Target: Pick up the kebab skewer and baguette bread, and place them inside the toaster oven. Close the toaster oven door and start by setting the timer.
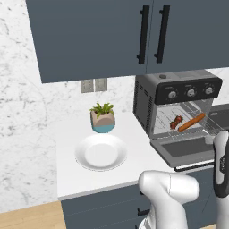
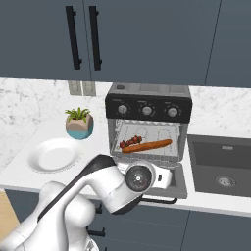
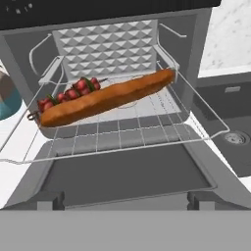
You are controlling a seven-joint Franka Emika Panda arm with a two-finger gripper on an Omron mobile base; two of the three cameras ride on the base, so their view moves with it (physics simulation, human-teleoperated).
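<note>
Both food items already lie on the wire rack (image 3: 147, 127) inside the toaster oven (image 2: 148, 125): the baguette bread (image 3: 105, 98) runs diagonally across it, and the kebab skewer (image 3: 68, 94) sits just behind it toward the left, touching or nearly touching the loaf. So the loading looks done, and your step in hand is, by my judgement, closing the toaster oven door (image 3: 127, 174), which lies dropped flat toward you, overhanging the desk (image 1: 89, 179) edge.

Your hand hovers low over the near edge of that door. Its dark fingers (image 3: 49, 200) peek up at the bottom of the hand view, set well apart with nothing between them, so they are released and empty.

To do this well, get under the door's near edge where the bar handle runs, and lift in an arc that follows the hinge at the oven's foot, not straight up. Push the panel away and upward until it stands against the oven face. The rack looks pulled partly forward; expect the door to nudge it back, and go slowly so the bread and skewer do not roll off. Keep your wrist clear of the three knobs (image 2: 147, 110) along the top front until the door is shut; the timer comes after. The white plate (image 1: 100, 152) and potted plant (image 1: 103, 117) stand well off to the left, out of your path.
</note>
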